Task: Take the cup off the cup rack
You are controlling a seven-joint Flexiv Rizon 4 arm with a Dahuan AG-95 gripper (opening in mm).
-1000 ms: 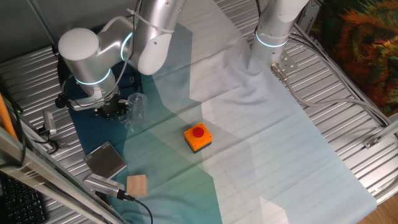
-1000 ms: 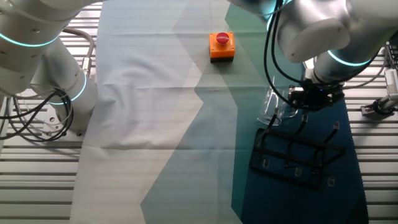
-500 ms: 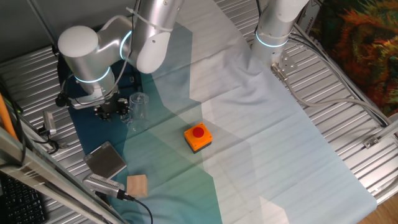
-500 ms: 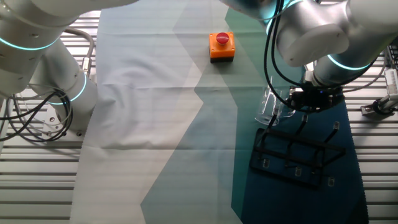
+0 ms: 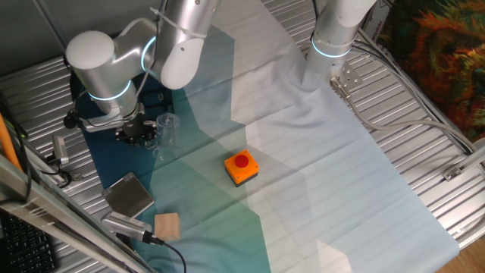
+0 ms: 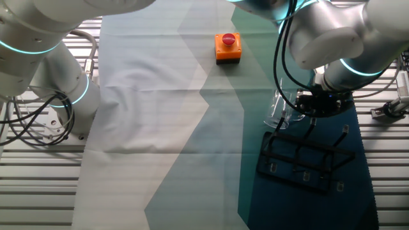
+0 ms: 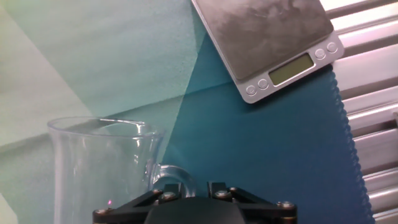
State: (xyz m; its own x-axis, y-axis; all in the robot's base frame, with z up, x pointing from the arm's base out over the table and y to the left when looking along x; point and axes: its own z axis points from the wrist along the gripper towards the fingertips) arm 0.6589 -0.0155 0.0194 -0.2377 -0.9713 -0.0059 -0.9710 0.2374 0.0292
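Observation:
The cup (image 5: 165, 130) is a clear glass with a small handle. It stands upright at the edge of the dark blue mat, just beyond the far left corner of the black wire cup rack (image 6: 300, 160). It also shows in the other fixed view (image 6: 279, 108) and in the hand view (image 7: 102, 168). My gripper (image 5: 140, 133) is beside it, also seen in the other fixed view (image 6: 308, 107). In the hand view my gripper (image 7: 198, 186) has its jaws close together with the cup's handle (image 7: 173, 176) running between them. I cannot tell whether the cup touches the cloth.
An orange button box (image 5: 241, 167) sits mid-cloth, also in the other fixed view (image 6: 227, 47). A grey metal scale (image 5: 129, 194) lies near the table's front, ahead of the fingers in the hand view (image 7: 264, 34). A wooden block (image 5: 167, 225) lies beside it. A second arm's base (image 5: 333, 38) stands at the back.
The arm's upper links have shifted slightly; the gripper and the cup stay in nearly the same place beside the rack.

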